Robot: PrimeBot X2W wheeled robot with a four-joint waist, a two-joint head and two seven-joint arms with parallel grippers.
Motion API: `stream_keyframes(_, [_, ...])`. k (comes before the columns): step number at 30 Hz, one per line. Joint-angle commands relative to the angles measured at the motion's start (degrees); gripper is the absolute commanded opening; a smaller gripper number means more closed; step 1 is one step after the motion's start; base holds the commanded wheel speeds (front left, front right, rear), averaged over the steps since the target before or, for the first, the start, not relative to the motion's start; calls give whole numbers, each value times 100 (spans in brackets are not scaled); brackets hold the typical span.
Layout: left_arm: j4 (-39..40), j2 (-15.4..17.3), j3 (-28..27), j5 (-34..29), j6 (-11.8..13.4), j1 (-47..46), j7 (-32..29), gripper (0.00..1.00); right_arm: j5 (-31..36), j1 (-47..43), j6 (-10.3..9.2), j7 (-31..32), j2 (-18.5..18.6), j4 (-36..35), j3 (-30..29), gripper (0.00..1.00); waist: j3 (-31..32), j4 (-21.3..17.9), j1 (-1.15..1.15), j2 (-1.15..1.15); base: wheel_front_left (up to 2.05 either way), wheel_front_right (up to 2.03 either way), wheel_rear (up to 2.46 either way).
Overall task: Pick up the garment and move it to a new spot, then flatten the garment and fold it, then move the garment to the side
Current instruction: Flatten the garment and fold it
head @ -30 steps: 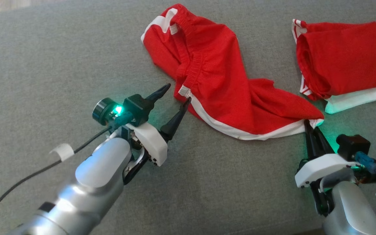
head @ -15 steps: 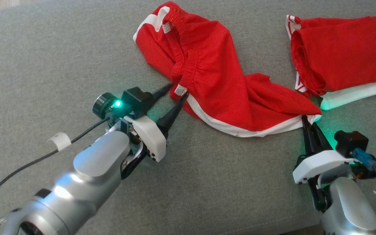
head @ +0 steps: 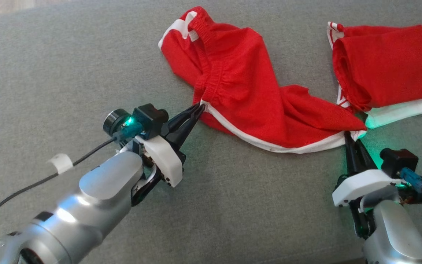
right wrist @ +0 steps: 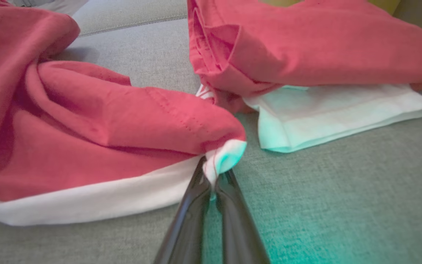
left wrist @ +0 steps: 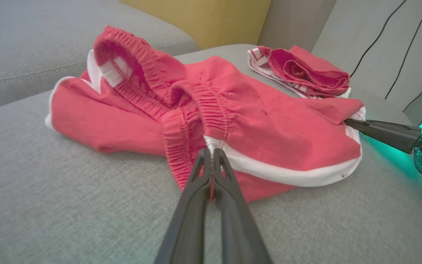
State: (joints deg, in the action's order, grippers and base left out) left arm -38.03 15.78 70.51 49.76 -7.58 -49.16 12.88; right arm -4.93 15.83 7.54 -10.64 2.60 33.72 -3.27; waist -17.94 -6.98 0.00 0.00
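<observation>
Your left gripper is pinched shut on the waistband corner of the crumpled red fabric shorts with white trim. Your right gripper clamps their hem corner. They lie on the grey fabric sofa cushion, with a folded red garment just beyond.

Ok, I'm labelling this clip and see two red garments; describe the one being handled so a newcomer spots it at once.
On the grey sofa seat, look to the middle, where crumpled red shorts lie. The left gripper and right gripper pinch their white-trimmed edge. Unlike the folded red garment to the right, resting on a white cloth, they show a gathered elastic waistband.
</observation>
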Motion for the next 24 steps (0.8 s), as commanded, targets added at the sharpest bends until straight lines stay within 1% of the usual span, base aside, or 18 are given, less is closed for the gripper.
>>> stream_keyframes(1, [84,144,-128,37,9,-266,79,0,49,51,-5,-18,28,-112,111,0,35,33,0,0,0,0,0])
stream_keyframes(7, [83,180,-150,35,9,-202,180,0,79,47,-5,27,28,-176,50,0,205,132,0,0,0,0,0])
stream_keyframes(11, [153,259,-306,-66,17,-135,204,0,49,53,-5,14,28,-326,35,0,361,175,0,0,0,0,0])
stream_keyframes(13, [308,334,-484,-151,68,-78,208,0,32,90,-5,31,28,-465,71,0,465,174,0,0,0,0,0])
stream_keyframes(17, [763,588,-898,-388,253,78,210,0,-72,245,-5,106,28,-943,96,0,702,213,0,0,0,0,0])
stream_keyframes(19, [1009,750,-1114,-459,342,139,210,0,-15,369,-5,205,34,-1260,156,0,827,236,0,0,0,0,0])
stream_keyframes(24, [1566,1201,-1483,-536,543,29,191,0,78,890,-5,647,314,-2124,403,0,1175,351,0,0,0,0,0])
